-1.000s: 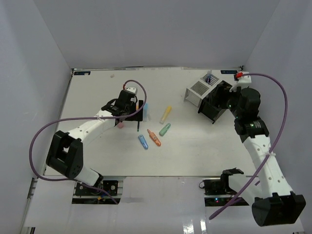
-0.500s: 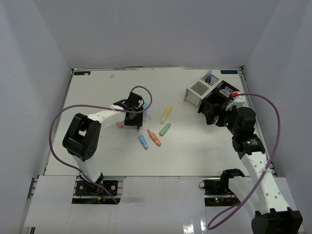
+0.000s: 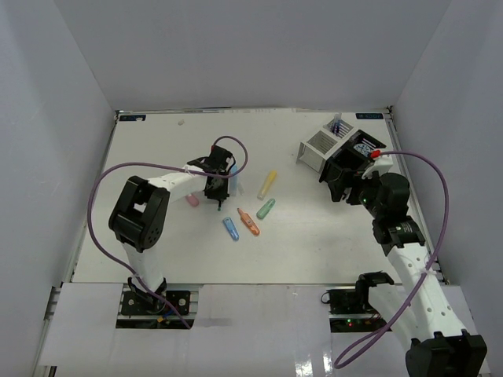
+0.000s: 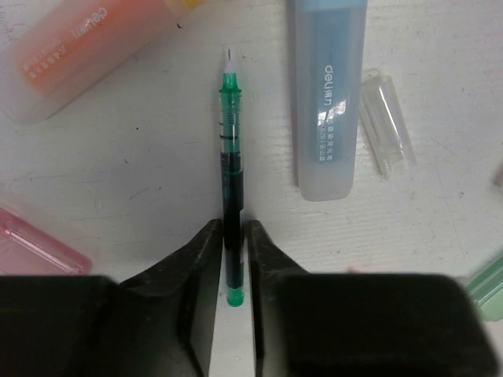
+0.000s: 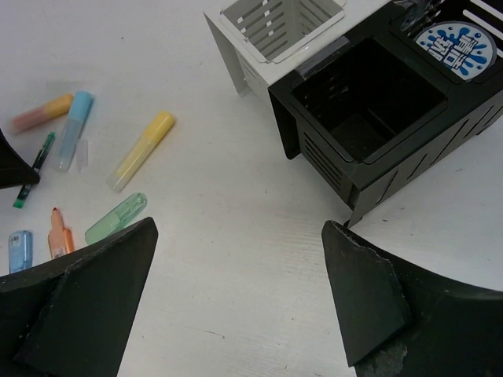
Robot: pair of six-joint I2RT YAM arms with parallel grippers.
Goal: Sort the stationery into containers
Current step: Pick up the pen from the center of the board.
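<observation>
Stationery lies scattered on the white table (image 3: 149,236), left of centre. The left gripper (image 4: 230,229) is down among it, its black fingers (image 4: 189,275) clenched on the lower barrel of a thin green pen (image 4: 229,157). The pen lies flat on the tabletop with its tip pointing away from the wrist.

In the left wrist view, a chunky pale-blue marker (image 4: 328,94) lies parallel to the pen on its right, with a small clear cap (image 4: 387,118) just beyond it. A chunky peach-orange marker (image 4: 86,43) lies slanted at the upper left. From above, a short pink marker (image 3: 192,200) sits just beside the claw, toward the table's left edge.

Nearer the middle, apart from the claw, lie four more:
- a yellow marker (image 3: 267,184)
- a mint-green marker (image 3: 266,208)
- a bright orange marker (image 3: 248,222)
- a short blue marker (image 3: 230,228)

The right gripper (image 5: 237,228) hangs over bare table just in front of the containers, released, its fingers spread wide with nothing between them.

At the far right, the white slatted organiser box (image 5: 236,59) stands touching the black slatted organiser box (image 5: 330,169). A small round blue-white roll (image 5: 454,45) sits in a rear compartment of the black box, whose large front compartment shows only its dark floor.
</observation>
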